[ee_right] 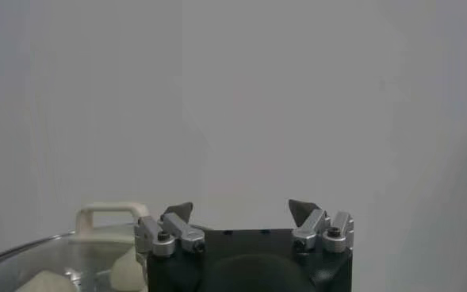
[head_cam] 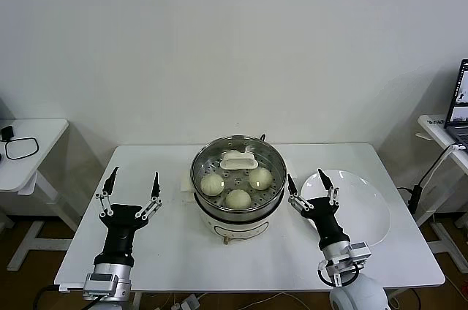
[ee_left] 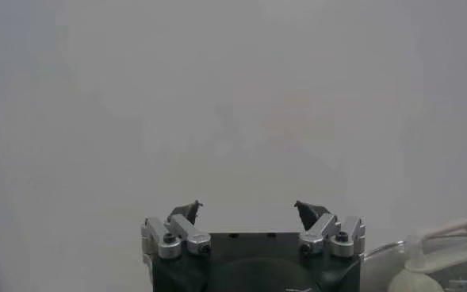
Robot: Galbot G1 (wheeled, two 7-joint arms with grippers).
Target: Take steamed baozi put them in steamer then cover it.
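Note:
The steamer (head_cam: 238, 215) stands at the middle of the white table, with the glass lid and its white handle (head_cam: 238, 159) resting on it. Three baozi (head_cam: 238, 198) show through the lid on the perforated tray; a fourth is not clearly seen. My left gripper (head_cam: 134, 175) is open, empty and pointing forward, left of the steamer. My right gripper (head_cam: 307, 178) is open, empty and pointing forward, between the steamer and the white plate (head_cam: 364, 211). The left wrist view shows the open left gripper (ee_left: 247, 208) and the lid handle (ee_left: 447, 236). The right wrist view shows the open right gripper (ee_right: 240, 208), the lid handle (ee_right: 110, 211) and a baozi (ee_right: 127, 271).
The plate at the right holds nothing. A small side table with a black cable (head_cam: 22, 148) stands at the far left. A laptop (head_cam: 461, 101) sits on another table at the far right. The table's front edge runs beneath both arms, behind the grippers.

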